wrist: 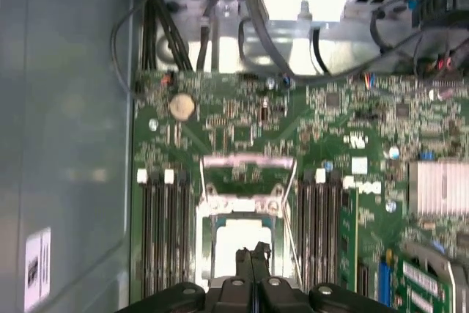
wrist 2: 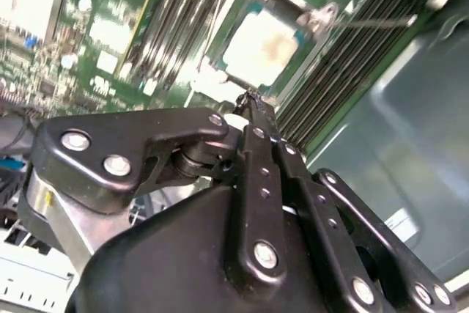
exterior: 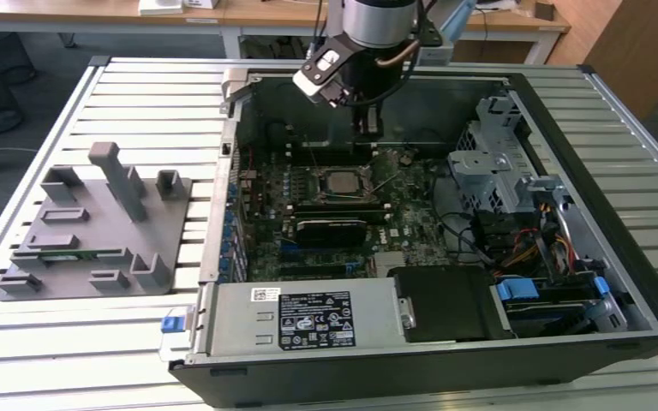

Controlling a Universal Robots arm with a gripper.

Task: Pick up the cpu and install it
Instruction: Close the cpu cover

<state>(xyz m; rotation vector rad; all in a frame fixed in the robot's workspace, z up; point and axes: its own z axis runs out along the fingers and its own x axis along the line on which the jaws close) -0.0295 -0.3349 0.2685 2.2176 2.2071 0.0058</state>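
The cpu (exterior: 341, 181) lies flat in the socket on the green motherboard (exterior: 415, 227) of the open computer case, its pale silver top showing. It appears bright in both wrist views (wrist 2: 260, 48) (wrist: 236, 238). My gripper (exterior: 370, 130) hangs above the board, just behind the socket as the exterior view sees it. Its black fingertips (wrist: 253, 253) are pressed together with nothing between them, and the tip (wrist 2: 251, 100) stands over the socket's edge, apart from the chip. The socket's metal frame (wrist: 249, 174) stands opened beside the chip.
A grey plastic fixture (exterior: 89, 227) with a green memory stick (exterior: 72, 253) lies at the exterior view's left on the slatted table. Inside the case are a metal drive cage (exterior: 495, 163), cables (exterior: 523, 240) and a power supply (exterior: 295, 318). Memory slots (wrist: 161, 232) flank the socket.
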